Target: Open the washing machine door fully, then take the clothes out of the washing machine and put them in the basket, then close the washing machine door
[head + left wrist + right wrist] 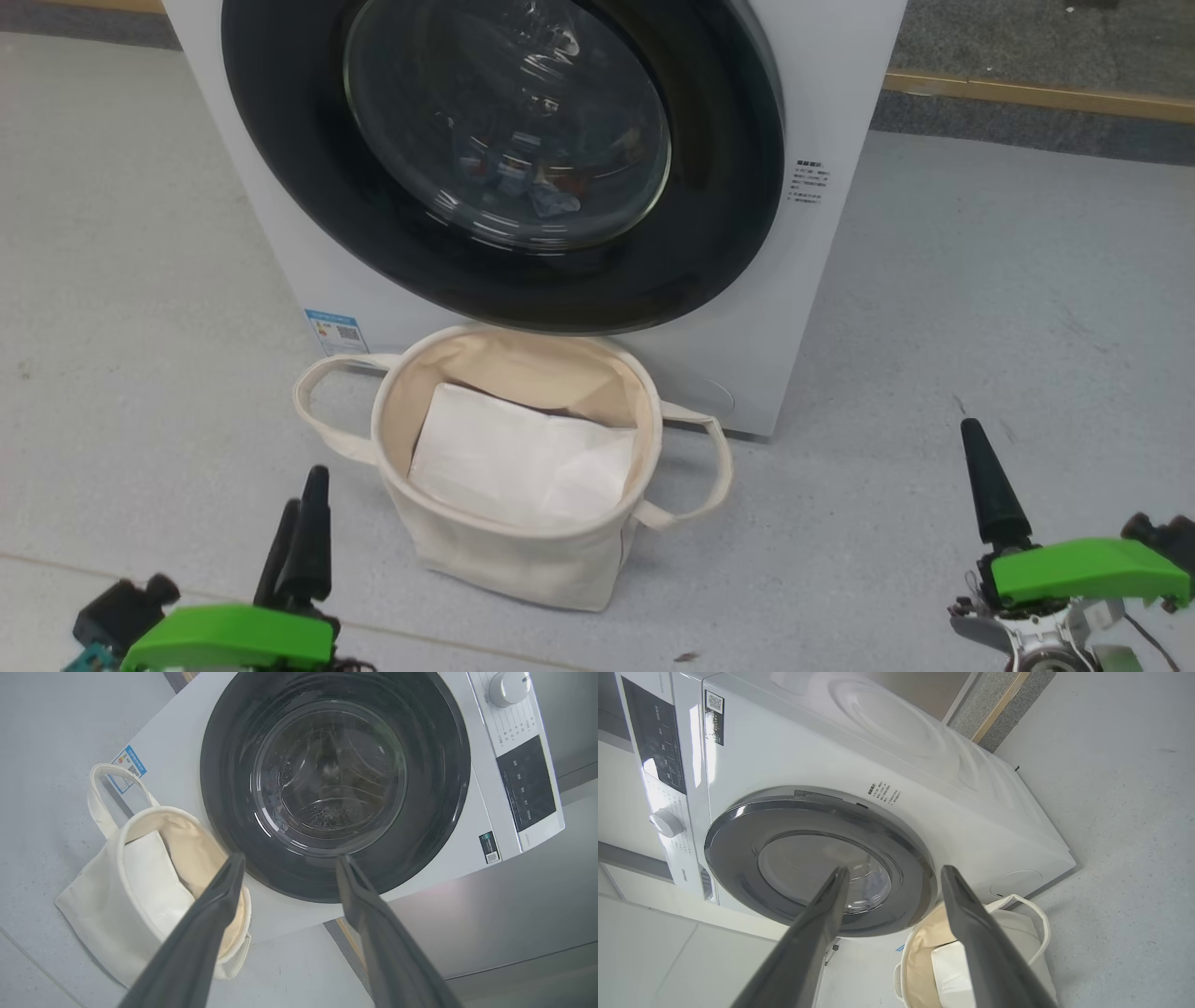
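Observation:
The white washing machine point(826, 103) stands straight ahead, its round black door point(299, 177) lying against its front and looking shut. Through the glass porthole point(509, 121) a patch of blue and orange clothes point(527, 177) shows low in the drum. On the floor under the door sits the cream basket point(504, 560), holding a plain white sheet point(523, 457). My left gripper point(304, 487) hangs open and empty at the lower left, near the basket's left handle. My right gripper point(973, 429) is open and empty at the lower right, well clear of the machine. In the left wrist view the fingers point(219, 905) frame the door point(224, 765).
Grey floor point(1008, 308) spreads on both sides of the machine. A wood-edged strip point(1027, 93) runs along the back right. The machine's control panel point(525, 781) and dial point(507, 688) sit above the door. A blue sticker point(334, 330) marks the machine's lower left corner.

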